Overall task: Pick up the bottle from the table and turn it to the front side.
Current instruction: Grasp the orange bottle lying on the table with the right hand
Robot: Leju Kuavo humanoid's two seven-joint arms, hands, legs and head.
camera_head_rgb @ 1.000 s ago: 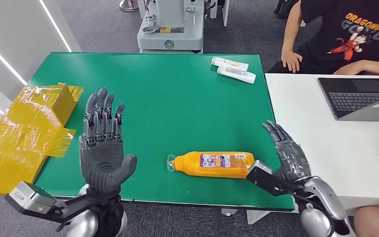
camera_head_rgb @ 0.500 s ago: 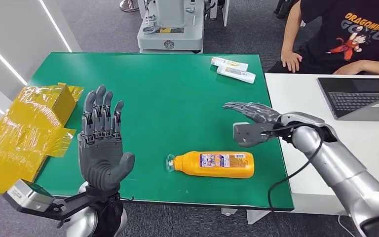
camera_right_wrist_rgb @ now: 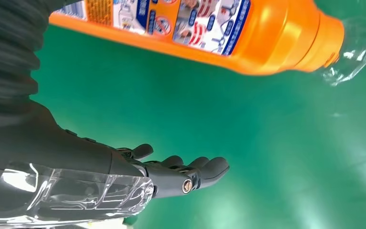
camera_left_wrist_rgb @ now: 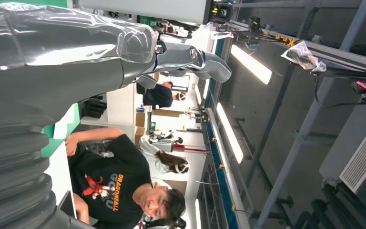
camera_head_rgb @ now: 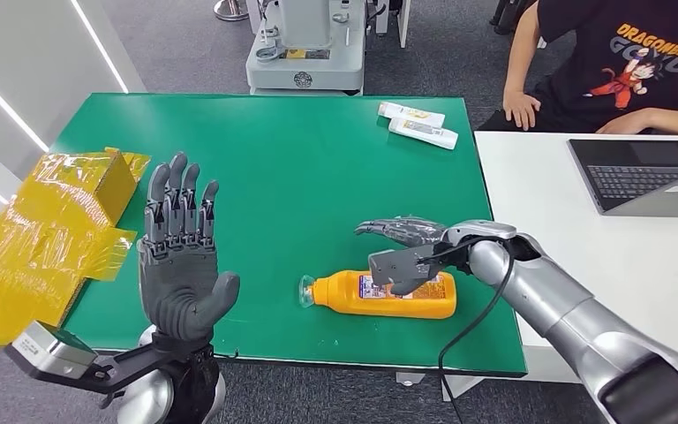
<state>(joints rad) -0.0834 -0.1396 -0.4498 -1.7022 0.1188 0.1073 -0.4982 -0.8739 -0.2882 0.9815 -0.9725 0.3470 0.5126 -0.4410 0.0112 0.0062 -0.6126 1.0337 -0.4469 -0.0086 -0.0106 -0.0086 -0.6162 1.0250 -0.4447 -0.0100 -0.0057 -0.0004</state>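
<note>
An orange bottle [camera_head_rgb: 380, 294] with a clear cap and a printed label lies on its side near the front edge of the green table [camera_head_rgb: 300, 168], cap pointing left. My right hand [camera_head_rgb: 403, 233] hovers just above and behind the bottle, fingers spread and holding nothing. In the right wrist view the bottle [camera_right_wrist_rgb: 209, 33] lies on the green surface, apart from the fingers [camera_right_wrist_rgb: 190, 174]. My left hand [camera_head_rgb: 179, 256] is raised upright at the table's front left, palm toward me, fingers spread and empty.
Two white tubes [camera_head_rgb: 419, 124] lie at the table's far right. A yellow wrapped box [camera_head_rgb: 48, 234] sits on the table's left end. A white table [camera_head_rgb: 574, 230] with a laptop [camera_head_rgb: 644, 172] stands to the right, and a seated person [camera_head_rgb: 618, 62] is behind it.
My right hand has swept from beside the bottle's base at the front right, down and left, and now hangs over the bottle. The left hand and the bottle have stayed put.
</note>
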